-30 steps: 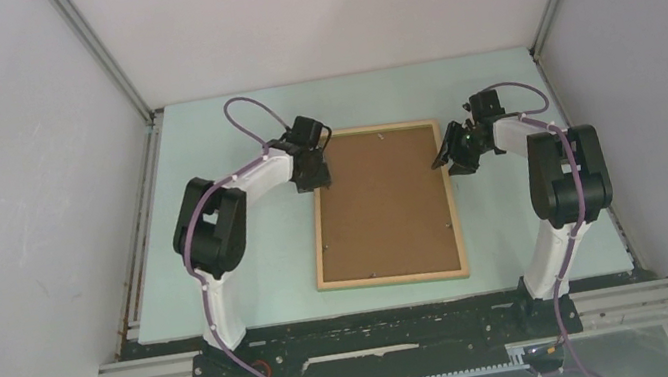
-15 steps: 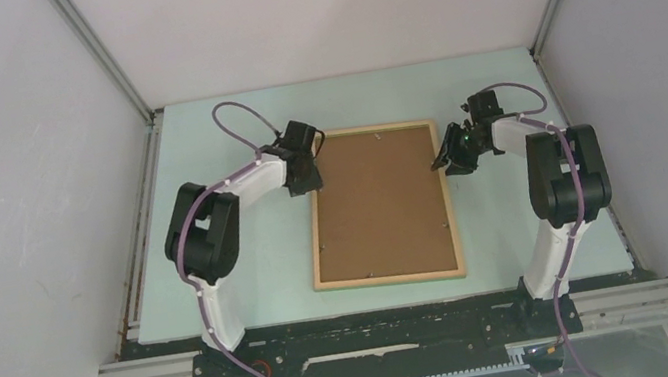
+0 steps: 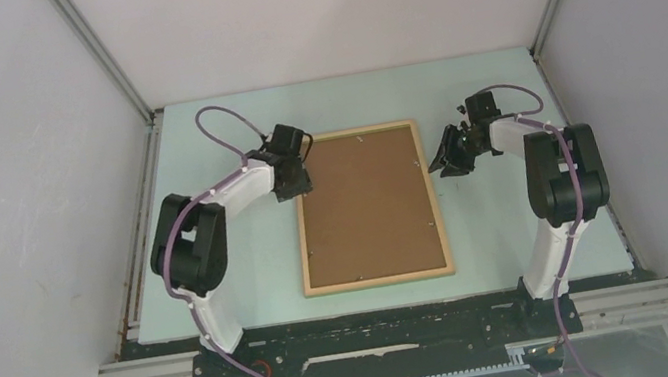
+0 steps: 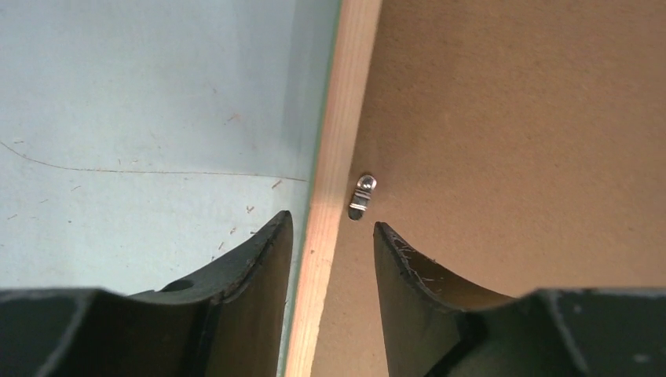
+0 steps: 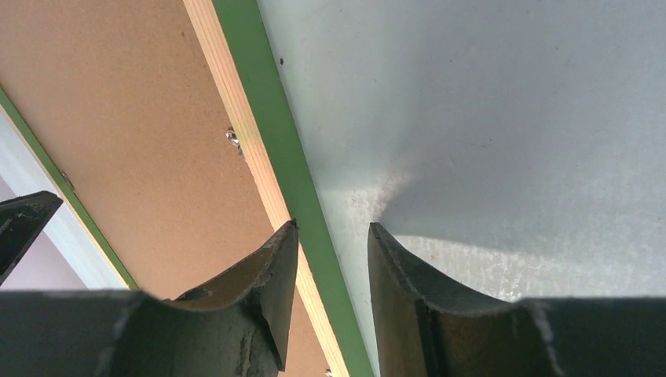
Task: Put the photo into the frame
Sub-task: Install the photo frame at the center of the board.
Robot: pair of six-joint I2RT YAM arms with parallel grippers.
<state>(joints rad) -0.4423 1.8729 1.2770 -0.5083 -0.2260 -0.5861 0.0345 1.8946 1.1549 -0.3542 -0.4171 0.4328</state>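
The frame [image 3: 377, 281] lies back-up on the table, pale wood rails around a brown backing board [image 3: 368, 205]. The photo is hidden from every view. My left gripper [image 3: 301, 186] sits at the frame's left rail near the far corner. In the left wrist view the gripper [image 4: 331, 221] is open and straddles the wooden rail [image 4: 345, 118], with room on the inner side, beside a small metal tab [image 4: 361, 196]. My right gripper [image 3: 442, 159] hovers just right of the frame. It is open [image 5: 332, 226], with the frame's green outer edge [image 5: 259, 86] showing below its fingers.
The pale table [image 3: 249, 253] is bounded by grey walls on the left, right and back. Another metal tab [image 5: 233, 139] holds the backing board on the right rail. Both arm bases stand at the near edge.
The frame has slid left and squared up, together with my left gripper on its left rail. My right gripper has stayed nearly in place, so a gap has opened between it and the frame.
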